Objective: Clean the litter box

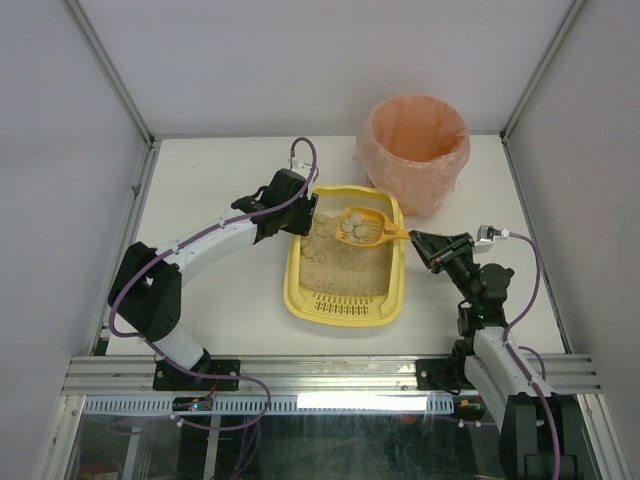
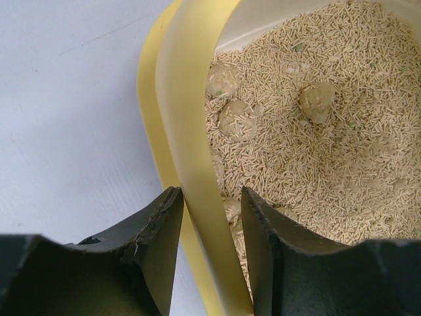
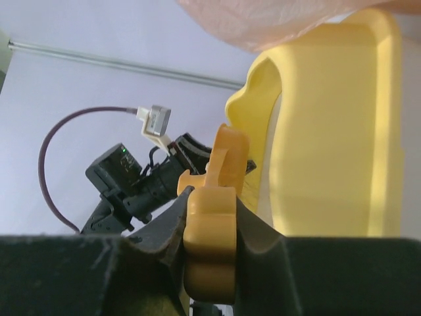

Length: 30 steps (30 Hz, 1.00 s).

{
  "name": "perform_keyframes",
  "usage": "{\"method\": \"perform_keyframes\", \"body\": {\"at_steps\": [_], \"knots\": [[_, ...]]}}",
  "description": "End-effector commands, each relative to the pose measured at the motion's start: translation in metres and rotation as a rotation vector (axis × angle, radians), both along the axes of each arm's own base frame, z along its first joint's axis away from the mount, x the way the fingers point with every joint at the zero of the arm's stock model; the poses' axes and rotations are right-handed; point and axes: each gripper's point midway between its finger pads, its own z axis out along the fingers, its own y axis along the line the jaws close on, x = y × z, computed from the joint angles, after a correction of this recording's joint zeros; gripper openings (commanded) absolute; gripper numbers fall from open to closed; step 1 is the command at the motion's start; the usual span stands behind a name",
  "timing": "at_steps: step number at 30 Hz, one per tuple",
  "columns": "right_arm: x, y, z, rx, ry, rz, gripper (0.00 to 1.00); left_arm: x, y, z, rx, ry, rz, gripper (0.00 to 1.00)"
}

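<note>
Top view: the litter box [image 1: 293, 280] lies at mid-table, grate end nearest the arm bases, with the bin [image 1: 415, 150] just beyond its far right corner. The left gripper [image 2: 210, 197] is narrowed onto the box's left rim near the far corner, one finger outside the wall and one over the litter, the rim pinched between them; we read this as steadying the tray. The right gripper [image 3: 210, 210] is clamped tight on the handle of the orange scoop [image 1: 365, 228], whose bowl hangs over the far end of the box carrying several scooped clumps [image 1: 355, 222]. We judge the step in hand to be the carry to the bin. To do it well we would hold the bowl level, let loose pellets sift through the slots while over the box, lift clear of the far wall and the bag's lip, and tip only once fully over the bin's mouth. Remaining clumps [image 2: 237, 118] lie by the left wall, so further passes are needed
</note>
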Motion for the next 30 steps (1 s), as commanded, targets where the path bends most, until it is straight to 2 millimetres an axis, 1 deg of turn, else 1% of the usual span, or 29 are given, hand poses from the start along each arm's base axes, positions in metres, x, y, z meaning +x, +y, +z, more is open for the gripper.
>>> {"method": "perform_keyframes", "body": {"at_steps": [1, 3, 4, 5, 6, 7, 8, 9, 10, 11, 12, 13, 14, 15, 17, 18, 21, 22, 23, 24, 25, 26, 27, 28, 29, 30], "knots": [[-0.001, -0.009, 0.029, 0.028, -0.100, -0.025, 0.00, 0.007, 0.014, 0.002, 0.059, -0.015, 0.024, 0.41], [-0.009, 0.013, 0.044, -0.011, -0.172, 0.080, 0.00, 0.007, 0.015, 0.001, 0.062, -0.015, 0.027, 0.41], [-0.010, 0.014, 0.044, -0.011, -0.174, 0.091, 0.00, 0.008, 0.014, 0.003, 0.058, -0.017, 0.026, 0.41], [-0.006, 0.005, 0.040, 0.004, -0.151, 0.051, 0.00, 0.008, 0.013, 0.003, 0.055, -0.017, 0.024, 0.41], [-0.001, -0.008, 0.026, 0.026, -0.091, -0.008, 0.00, 0.008, 0.013, 0.003, 0.054, -0.016, 0.023, 0.41], [0.001, -0.014, 0.021, 0.037, -0.072, -0.038, 0.00, 0.008, 0.013, 0.003, 0.056, -0.016, 0.025, 0.42], [-0.001, -0.007, 0.027, 0.018, -0.093, -0.008, 0.00, 0.008, 0.015, 0.002, 0.060, -0.016, 0.029, 0.42], [-0.005, 0.006, 0.034, -0.011, -0.129, 0.051, 0.00, 0.007, 0.016, 0.001, 0.063, -0.016, 0.029, 0.42], [-0.009, 0.014, 0.041, -0.033, -0.166, 0.093, 0.00, 0.007, 0.016, 0.002, 0.063, -0.017, 0.029, 0.42], [-0.009, 0.012, 0.042, -0.036, -0.174, 0.089, 0.00, 0.008, 0.015, 0.002, 0.060, -0.017, 0.028, 0.42], [-0.005, 0.003, 0.037, -0.025, -0.153, 0.045, 0.00, 0.008, 0.014, 0.004, 0.058, -0.020, 0.027, 0.43], [-0.001, -0.011, 0.027, 0.001, -0.100, -0.019, 0.00, 0.008, 0.013, 0.004, 0.056, -0.017, 0.025, 0.43], [0.001, -0.018, 0.021, 0.016, -0.075, -0.055, 0.00, 0.008, 0.014, 0.003, 0.058, -0.017, 0.027, 0.43], [-0.001, -0.013, 0.026, 0.002, -0.097, -0.033, 0.00, 0.007, 0.015, 0.002, 0.062, -0.017, 0.029, 0.43], [-0.010, 0.014, 0.045, -0.067, -0.191, 0.091, 0.00, 0.007, 0.017, 0.001, 0.067, -0.017, 0.034, 0.43], [-0.011, 0.016, 0.048, -0.076, -0.205, 0.107, 0.00, 0.008, 0.016, 0.002, 0.065, -0.019, 0.034, 0.44], [0.002, -0.016, 0.024, -0.019, -0.081, -0.048, 0.00, 0.009, 0.014, 0.004, 0.058, -0.017, 0.030, 0.44], [0.000, -0.014, 0.028, -0.032, -0.107, -0.041, 0.00, 0.008, 0.016, 0.004, 0.063, -0.017, 0.032, 0.44], [-0.004, 0.000, 0.040, -0.063, -0.158, 0.023, 0.00, 0.007, 0.017, 0.002, 0.069, -0.016, 0.038, 0.44], [-0.009, 0.014, 0.044, -0.091, -0.190, 0.093, 0.00, 0.007, 0.018, 0.002, 0.070, -0.017, 0.038, 0.44], [-0.010, 0.020, 0.046, -0.099, -0.202, 0.124, 0.00, 0.008, 0.017, 0.003, 0.066, -0.018, 0.037, 0.44], [-0.007, 0.014, 0.038, -0.083, -0.168, 0.095, 0.00, 0.008, 0.015, 0.004, 0.062, -0.019, 0.035, 0.44], [0.000, -0.004, 0.028, -0.053, -0.114, 0.009, 0.00, 0.009, 0.015, 0.005, 0.059, -0.019, 0.032, 0.44], [0.001, -0.011, 0.021, -0.027, -0.082, -0.035, 0.00, 0.008, 0.015, 0.004, 0.061, -0.016, 0.032, 0.44], [-0.001, -0.006, 0.026, -0.035, -0.104, -0.014, 0.00, 0.008, 0.016, 0.003, 0.064, -0.015, 0.034, 0.44], [-0.005, 0.007, 0.035, -0.064, -0.141, 0.050, 0.00, 0.008, 0.017, 0.001, 0.069, -0.014, 0.038, 0.44]]}}
